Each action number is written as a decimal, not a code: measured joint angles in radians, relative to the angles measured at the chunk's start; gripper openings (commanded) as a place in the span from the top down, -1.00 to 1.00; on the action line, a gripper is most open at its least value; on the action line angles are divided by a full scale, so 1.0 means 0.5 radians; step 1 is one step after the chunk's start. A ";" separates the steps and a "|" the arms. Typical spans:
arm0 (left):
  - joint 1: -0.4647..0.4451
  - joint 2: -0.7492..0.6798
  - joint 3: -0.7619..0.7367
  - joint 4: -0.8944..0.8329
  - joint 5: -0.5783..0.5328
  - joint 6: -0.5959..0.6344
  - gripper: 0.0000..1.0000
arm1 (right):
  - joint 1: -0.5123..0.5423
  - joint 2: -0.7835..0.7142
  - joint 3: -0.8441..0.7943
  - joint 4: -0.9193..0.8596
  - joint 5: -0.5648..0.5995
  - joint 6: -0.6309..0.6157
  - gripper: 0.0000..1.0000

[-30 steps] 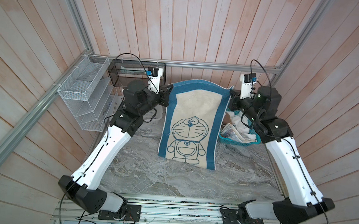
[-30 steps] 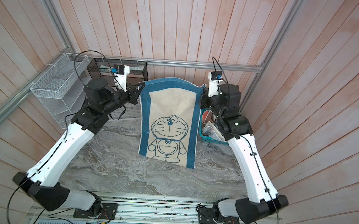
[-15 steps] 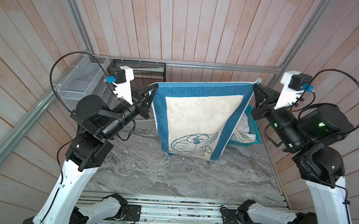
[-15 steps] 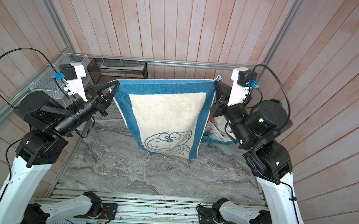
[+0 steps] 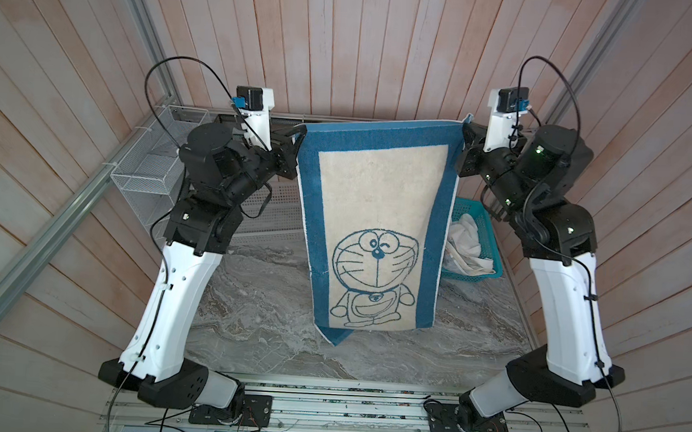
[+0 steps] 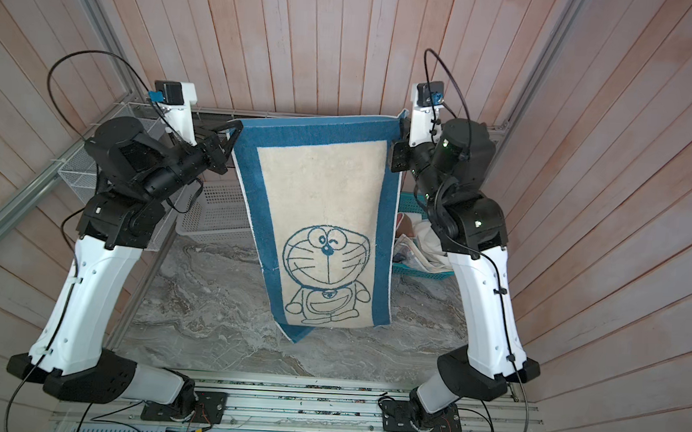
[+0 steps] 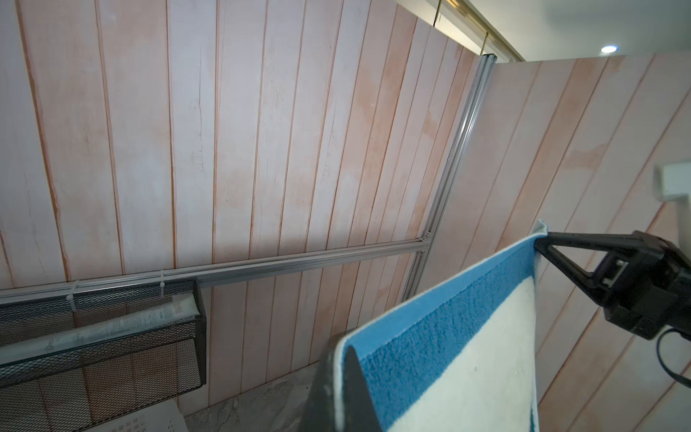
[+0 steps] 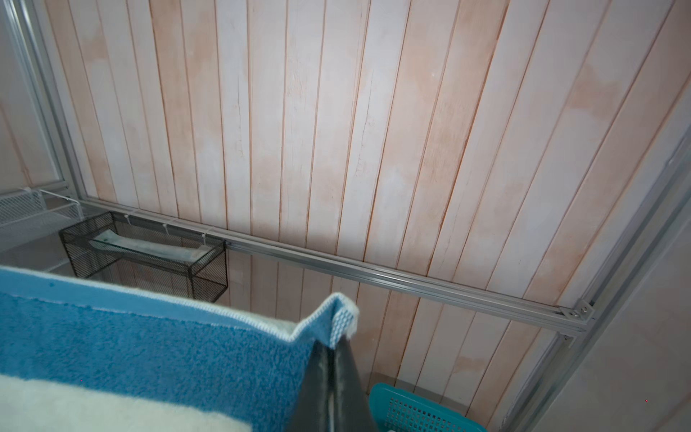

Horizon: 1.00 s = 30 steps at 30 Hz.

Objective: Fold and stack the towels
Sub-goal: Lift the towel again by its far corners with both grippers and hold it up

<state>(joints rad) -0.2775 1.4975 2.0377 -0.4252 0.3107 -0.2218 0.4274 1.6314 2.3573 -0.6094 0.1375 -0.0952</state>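
Holding blue cartoon towel [image 5: 378, 211] by top corners, left hand [image 5: 298, 132] and right hand [image 5: 465, 129] clamped on it; long axis hanging down midway between, low end near bench [image 5: 245, 322]

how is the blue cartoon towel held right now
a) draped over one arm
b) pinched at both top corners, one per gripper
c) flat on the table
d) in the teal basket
b: the left gripper and right gripper are each shut on a top corner of the blue towel, which hangs spread between them.
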 measured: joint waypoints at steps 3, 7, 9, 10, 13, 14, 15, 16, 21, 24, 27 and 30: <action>0.092 0.241 0.089 0.003 0.098 -0.037 1.00 | -0.087 0.192 0.033 0.002 -0.108 0.029 1.00; 0.152 0.436 0.137 -0.011 0.162 -0.067 1.00 | -0.094 0.303 0.043 -0.024 -0.154 0.037 1.00; 0.150 0.419 0.103 -0.008 0.179 -0.072 1.00 | -0.039 0.250 -0.024 -0.011 -0.116 0.014 1.00; 0.141 0.375 0.061 0.007 0.188 -0.072 1.00 | 0.012 0.187 -0.091 0.002 -0.074 -0.008 1.00; 0.085 0.143 -0.119 0.047 0.191 -0.066 1.00 | 0.219 -0.061 -0.268 0.018 0.034 -0.060 1.00; 0.047 0.034 -0.176 0.056 0.179 -0.057 1.00 | 0.298 -0.151 -0.297 0.021 0.074 -0.076 1.00; 0.012 -0.057 -0.211 0.066 0.164 -0.050 1.00 | 0.367 -0.230 -0.309 0.024 0.116 -0.090 1.00; -0.034 -0.167 -0.237 0.079 0.153 -0.042 1.00 | 0.441 -0.312 -0.316 0.035 0.171 -0.106 1.00; -0.148 -0.613 -0.267 0.209 0.147 -0.027 1.00 | 0.684 -0.666 -0.307 0.102 0.365 -0.149 1.00; -0.198 -0.758 -0.239 0.237 0.227 -0.019 1.00 | 0.759 -0.736 -0.214 0.092 0.298 -0.158 1.00; -0.201 -0.733 -0.174 0.193 0.223 -0.006 1.00 | 0.774 -0.665 -0.098 0.037 0.299 -0.186 1.00; -0.183 -0.639 -0.071 0.108 0.141 0.014 1.00 | 0.762 -0.542 0.003 0.002 0.385 -0.220 1.00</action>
<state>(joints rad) -0.3691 1.1782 2.0022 -0.3710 0.3813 -0.2146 0.8085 1.3605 2.3589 -0.6083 0.3302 -0.2054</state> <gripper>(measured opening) 0.049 0.051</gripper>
